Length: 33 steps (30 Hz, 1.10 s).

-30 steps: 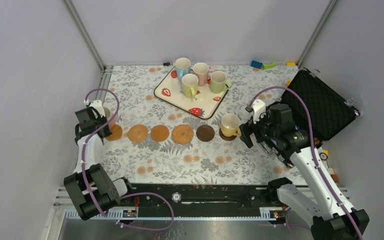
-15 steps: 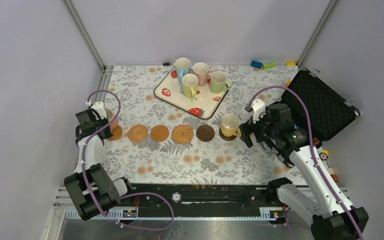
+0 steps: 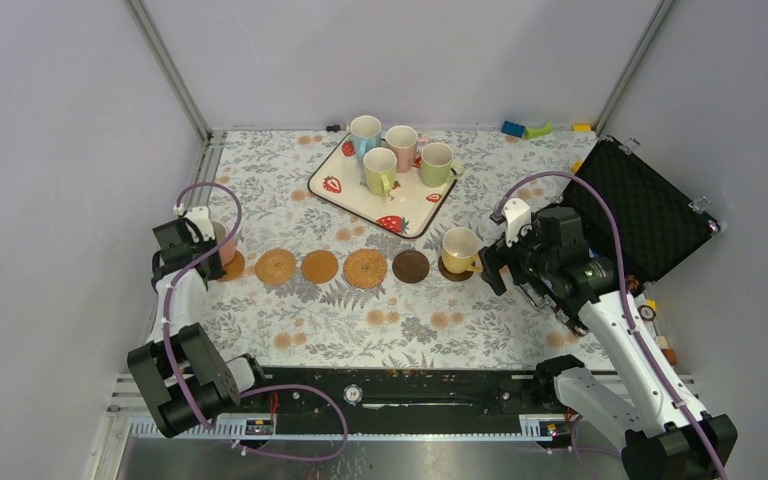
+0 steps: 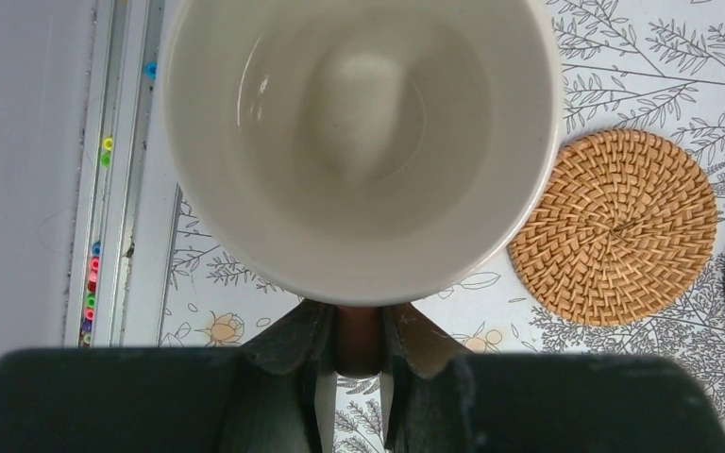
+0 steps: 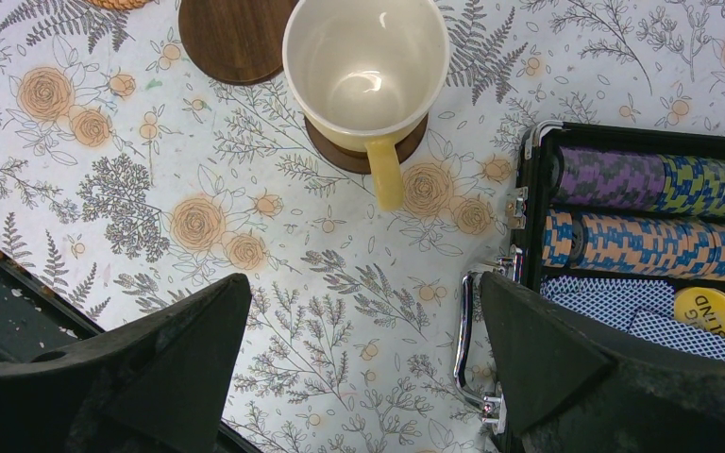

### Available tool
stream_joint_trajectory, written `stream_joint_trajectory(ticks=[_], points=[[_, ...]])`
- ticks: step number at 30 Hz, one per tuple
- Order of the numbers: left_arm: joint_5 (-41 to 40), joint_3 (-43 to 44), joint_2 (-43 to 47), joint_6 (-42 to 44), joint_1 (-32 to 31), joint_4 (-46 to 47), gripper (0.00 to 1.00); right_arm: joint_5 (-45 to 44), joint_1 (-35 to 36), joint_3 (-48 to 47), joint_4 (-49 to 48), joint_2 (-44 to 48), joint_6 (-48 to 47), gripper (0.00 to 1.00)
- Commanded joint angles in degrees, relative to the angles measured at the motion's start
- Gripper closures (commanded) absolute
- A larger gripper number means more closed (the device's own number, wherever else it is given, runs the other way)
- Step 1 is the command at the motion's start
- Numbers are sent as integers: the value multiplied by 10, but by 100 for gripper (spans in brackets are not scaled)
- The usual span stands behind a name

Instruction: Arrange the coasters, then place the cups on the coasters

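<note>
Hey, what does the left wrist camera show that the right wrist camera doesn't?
Only the left wrist view: the left gripper shut on the handle of a cup seen from above, with a woven coaster beside it. Only the right wrist view: the open right gripper, a yellow cup standing on a dark brown coaster, a second, bare dark coaster, and a case of poker chips. Both show the floral tablecloth.

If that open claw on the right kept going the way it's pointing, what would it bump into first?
Probably the yellow mug, whose handle faces the right gripper; depth is unclear, so it might touch the tablecloth first.
</note>
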<state>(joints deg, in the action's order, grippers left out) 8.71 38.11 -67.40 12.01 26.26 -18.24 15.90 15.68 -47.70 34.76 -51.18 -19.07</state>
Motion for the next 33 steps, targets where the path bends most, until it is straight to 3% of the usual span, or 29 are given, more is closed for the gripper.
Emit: stream_joint_trajectory(ticks=[1,20,33], points=[[-11,20,15,1,4,46,100,-3,-3,-2,-19,6,-1,0],[-11,12,51,26,4,-18,100,-4,-3,-2,-18,7,-1,0],[-21,27,16,25,3,-24,100,-3,-3,-1,-18,12,-2,0]])
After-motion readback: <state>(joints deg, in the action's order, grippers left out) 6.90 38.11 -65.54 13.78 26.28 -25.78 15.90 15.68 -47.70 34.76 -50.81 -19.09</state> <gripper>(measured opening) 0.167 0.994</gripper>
